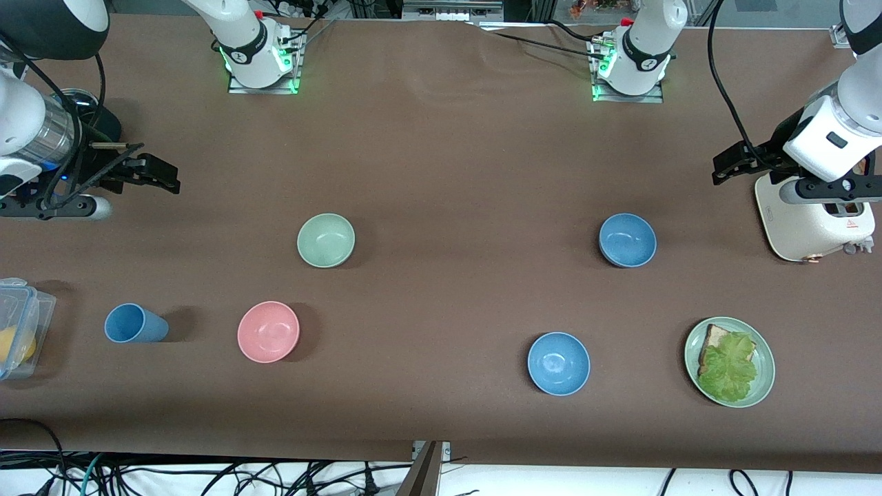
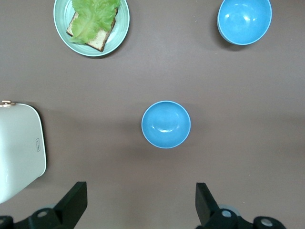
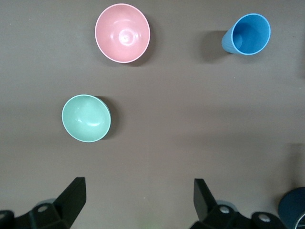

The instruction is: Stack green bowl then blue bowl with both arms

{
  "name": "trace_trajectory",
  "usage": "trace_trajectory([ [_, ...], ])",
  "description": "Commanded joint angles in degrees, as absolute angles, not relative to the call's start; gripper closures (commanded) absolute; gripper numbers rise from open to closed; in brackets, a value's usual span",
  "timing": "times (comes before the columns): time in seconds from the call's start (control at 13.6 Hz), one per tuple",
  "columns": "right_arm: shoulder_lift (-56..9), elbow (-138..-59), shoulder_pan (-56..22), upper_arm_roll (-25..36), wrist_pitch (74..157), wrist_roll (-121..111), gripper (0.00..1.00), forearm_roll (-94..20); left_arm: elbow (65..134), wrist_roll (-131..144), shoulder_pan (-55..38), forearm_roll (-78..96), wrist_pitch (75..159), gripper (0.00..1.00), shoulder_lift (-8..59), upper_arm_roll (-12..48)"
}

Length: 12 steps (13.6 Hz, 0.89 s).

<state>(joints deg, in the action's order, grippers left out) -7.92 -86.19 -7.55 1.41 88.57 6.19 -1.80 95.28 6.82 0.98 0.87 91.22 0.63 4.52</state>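
The pale green bowl (image 1: 326, 240) (image 3: 86, 118) stands upright toward the right arm's end of the table. The duskier blue bowl (image 1: 627, 240) (image 2: 166, 124) stands toward the left arm's end, and a brighter blue bowl (image 1: 559, 363) (image 2: 244, 21) sits nearer the front camera. My right gripper (image 1: 153, 173) (image 3: 139, 195) hangs open and empty high over bare table, apart from the green bowl. My left gripper (image 1: 732, 164) (image 2: 141, 195) hangs open and empty over bare table beside the toaster, apart from the blue bowl.
A pink bowl (image 1: 268, 331) and a blue cup (image 1: 134, 324) lying on its side are nearer the front camera than the green bowl. A clear lidded box (image 1: 19, 329) sits at the right arm's table end. A white toaster (image 1: 813, 217) and a green plate (image 1: 763, 375) with bread and lettuce are at the left arm's end.
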Motion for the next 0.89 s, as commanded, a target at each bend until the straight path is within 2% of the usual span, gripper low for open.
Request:
trace_trajectory([
  [0.0,-7.4,-85.9,-7.2,1.0,88.8,6.3,0.00,-1.7,93.2,7.4,1.0,0.1,89.8,0.00,1.6,4.7],
  [0.81,-8.0,-85.9,-7.2,1.0,91.1,6.3,0.00,-4.7,93.2,7.3,1.2,0.2,89.8,0.00,1.8,4.7],
])
